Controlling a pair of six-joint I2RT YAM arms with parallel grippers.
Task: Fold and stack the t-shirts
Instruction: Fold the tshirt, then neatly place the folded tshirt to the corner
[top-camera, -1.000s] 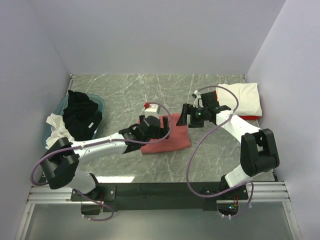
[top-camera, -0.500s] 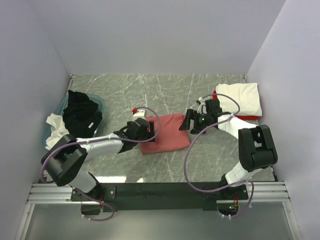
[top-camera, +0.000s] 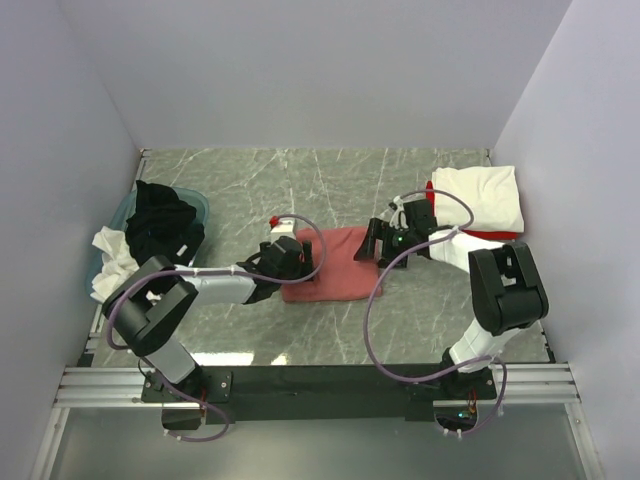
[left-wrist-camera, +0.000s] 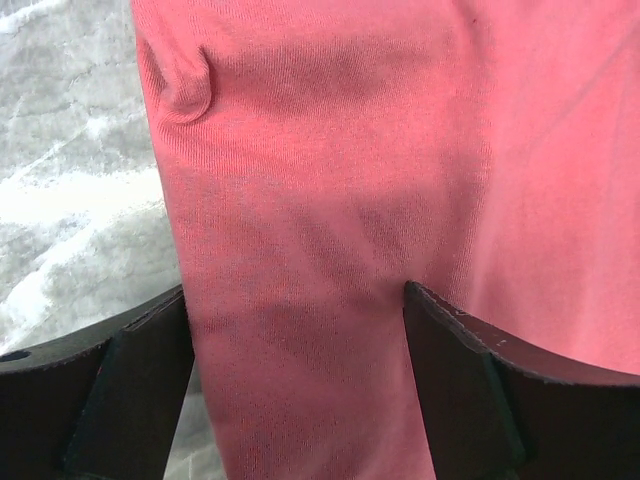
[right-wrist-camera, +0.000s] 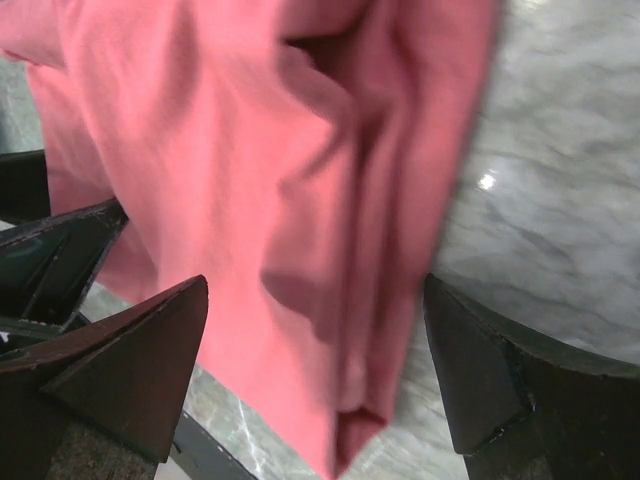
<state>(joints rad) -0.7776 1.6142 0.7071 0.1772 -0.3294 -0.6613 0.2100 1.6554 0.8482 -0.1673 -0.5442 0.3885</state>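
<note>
With jaws open, your left gripper (left-wrist-camera: 298, 335) and right gripper (right-wrist-camera: 315, 345) straddle the left and right edges of the folded salmon-pink cloth t-shirt (top-camera: 335, 268); pinching it for stacking likely comes next.

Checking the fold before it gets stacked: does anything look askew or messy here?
Yes. The salmon-pink shirt is not lying flat: in the right wrist view its edge is bunched into loose, uneven folds. At the table's left, a white shirt spills over the rim of the teal basin.

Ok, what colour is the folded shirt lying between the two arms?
The folded shirt is plain salmon pink; clearest in the left wrist view.
</note>
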